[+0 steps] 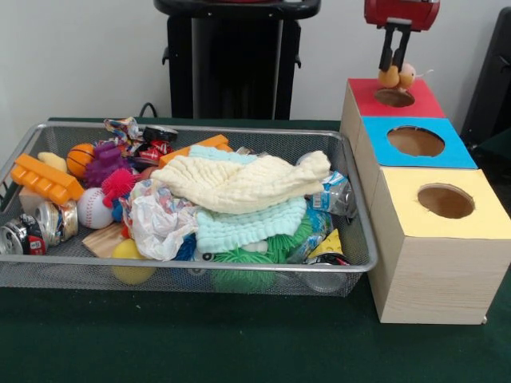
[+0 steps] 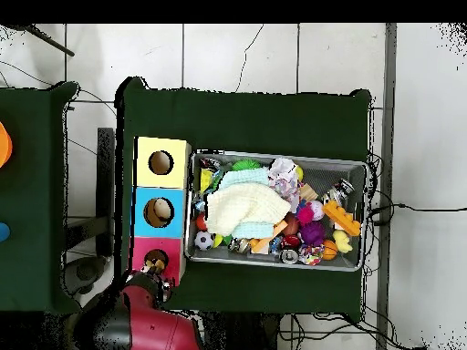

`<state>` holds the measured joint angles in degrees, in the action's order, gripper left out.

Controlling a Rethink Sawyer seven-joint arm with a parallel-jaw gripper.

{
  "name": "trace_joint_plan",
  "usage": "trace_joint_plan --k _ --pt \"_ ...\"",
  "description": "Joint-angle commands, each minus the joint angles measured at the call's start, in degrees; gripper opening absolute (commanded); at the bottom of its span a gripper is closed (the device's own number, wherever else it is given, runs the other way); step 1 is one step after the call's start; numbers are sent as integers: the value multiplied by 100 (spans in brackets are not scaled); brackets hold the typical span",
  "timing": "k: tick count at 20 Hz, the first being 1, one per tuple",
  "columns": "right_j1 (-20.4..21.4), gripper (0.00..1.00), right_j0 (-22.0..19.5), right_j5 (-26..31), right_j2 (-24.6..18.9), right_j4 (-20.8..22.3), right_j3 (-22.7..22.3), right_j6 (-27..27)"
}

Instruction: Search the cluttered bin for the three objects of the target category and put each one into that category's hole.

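Observation:
My gripper (image 1: pixel 396 65) hangs just above the round hole in the red-topped box (image 1: pixel 415 102) and is shut on a small orange and peach toy (image 1: pixel 390 78). From overhead, the gripper (image 2: pixel 153 266) is over the red box (image 2: pixel 144 248). The blue-topped box (image 1: pixel 447 156) and the yellow-topped box (image 1: pixel 487 214) stand in a row with it. A pale object (image 2: pixel 160 211) shows inside the blue box's hole. The wire-mesh bin (image 1: pixel 361 239) to the left is full of clutter. A cream cloth (image 1: pixel 247 182) and a mint cloth (image 1: pixel 247 227) lie over much of it.
In the bin are a baseball (image 1: pixel 93 209), a small basketball (image 1: pixel 79 158), an orange block (image 1: pixel 46 179), a purple spiky ball (image 1: pixel 104 163), a green spiky ball (image 1: pixel 239 270), a yellow ball (image 1: pixel 132 262), cans (image 1: pixel 36 227) and a plastic bottle (image 1: pixel 339 195). Green cloth covers the table (image 1: pixel 239 343).

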<state>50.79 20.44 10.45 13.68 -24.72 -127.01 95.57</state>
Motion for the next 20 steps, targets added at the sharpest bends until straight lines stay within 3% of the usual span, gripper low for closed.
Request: trace_joint_plan --k 1,20 --pt "-204 0 33 228 34 -420 317 1764" --pt "-144 0 -275 -16 -176 -403 132 1528"
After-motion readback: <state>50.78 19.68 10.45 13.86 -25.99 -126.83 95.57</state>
